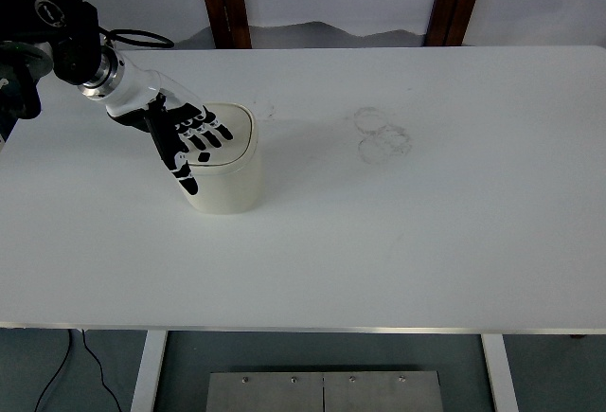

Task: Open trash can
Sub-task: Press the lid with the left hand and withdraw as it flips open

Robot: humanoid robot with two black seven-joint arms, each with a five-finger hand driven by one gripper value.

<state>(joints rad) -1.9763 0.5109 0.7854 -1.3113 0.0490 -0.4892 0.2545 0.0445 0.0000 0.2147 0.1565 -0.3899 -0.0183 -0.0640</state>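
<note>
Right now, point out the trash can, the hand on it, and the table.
trash can (227,189), top view, on its front wall
left hand (185,137), top view, on the back of the hand
table (426,232), top view, on bare tabletop

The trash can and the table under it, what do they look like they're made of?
The trash can looks like cream plastic with a matte, smooth finish: rounded moulded edges, soft shading, no seams. The left hand lies on its lid with fingers spread. The table top looks like white laminate or coated board, matte, with faint grey ring marks; its front edge looks metallic, though that is uncertain.
</note>
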